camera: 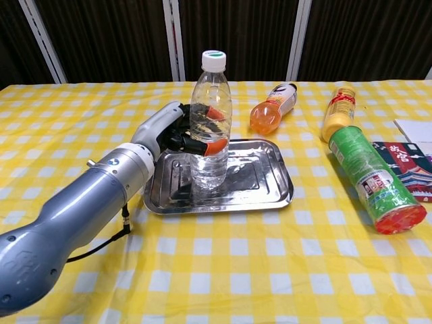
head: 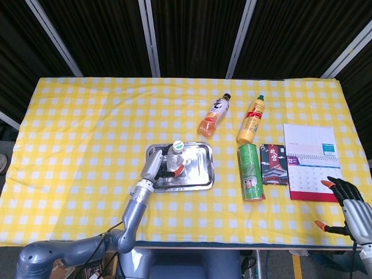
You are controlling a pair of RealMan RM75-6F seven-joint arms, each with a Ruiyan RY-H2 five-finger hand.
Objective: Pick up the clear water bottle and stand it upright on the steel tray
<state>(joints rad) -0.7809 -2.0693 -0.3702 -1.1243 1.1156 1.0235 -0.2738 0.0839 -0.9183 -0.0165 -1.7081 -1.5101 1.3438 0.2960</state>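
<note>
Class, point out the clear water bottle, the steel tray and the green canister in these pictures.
clear water bottle [camera: 210, 128], chest view: mid body.
steel tray [camera: 260, 172], chest view: bare floor right of the bottle.
green canister [head: 250, 172], head view: middle of its side.

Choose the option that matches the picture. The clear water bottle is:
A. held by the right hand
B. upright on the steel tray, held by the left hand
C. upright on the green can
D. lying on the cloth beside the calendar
B: the clear water bottle stands upright on the steel tray with the left hand gripping it.

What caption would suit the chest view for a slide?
Left hand holds the clear water bottle upright on the steel tray, on a yellow checked tablecloth.
</note>
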